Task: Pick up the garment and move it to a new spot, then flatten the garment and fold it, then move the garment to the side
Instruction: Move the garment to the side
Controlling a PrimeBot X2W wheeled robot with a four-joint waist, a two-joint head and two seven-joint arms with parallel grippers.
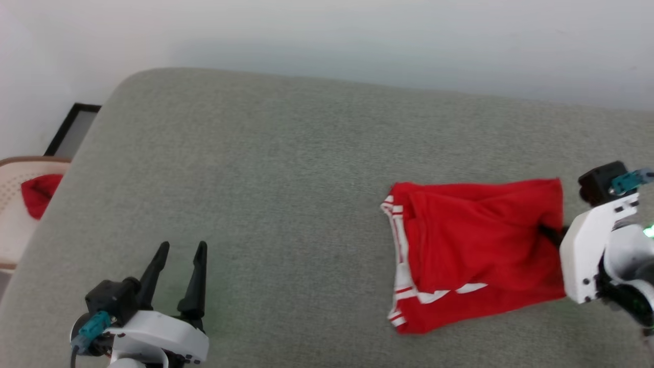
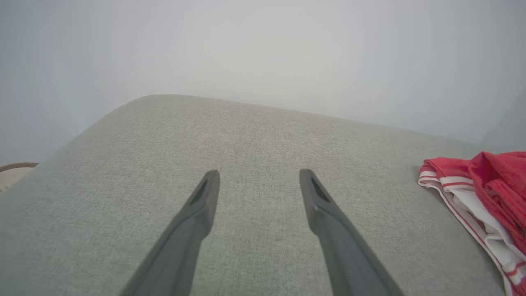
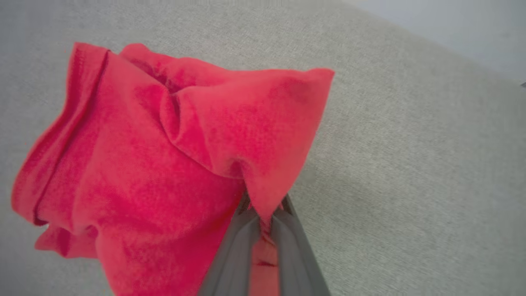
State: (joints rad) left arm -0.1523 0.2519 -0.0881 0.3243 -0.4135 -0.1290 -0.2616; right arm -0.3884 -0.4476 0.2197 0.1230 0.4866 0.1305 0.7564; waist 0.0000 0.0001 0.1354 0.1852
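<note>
One garment (image 1: 475,245) edge pinched by right hand (image 3: 263,218); left hand (image 1: 182,246) splayed

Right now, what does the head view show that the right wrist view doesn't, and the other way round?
Head view: the left gripper, open over the grey cushion, a cream basket holding a red bundle at the far left, and the striped white trim of the garment. Right wrist view: close up, the right gripper pinching a peak of the red fabric between shut fingers. Both: the garment lying on the grey cushion.
</note>
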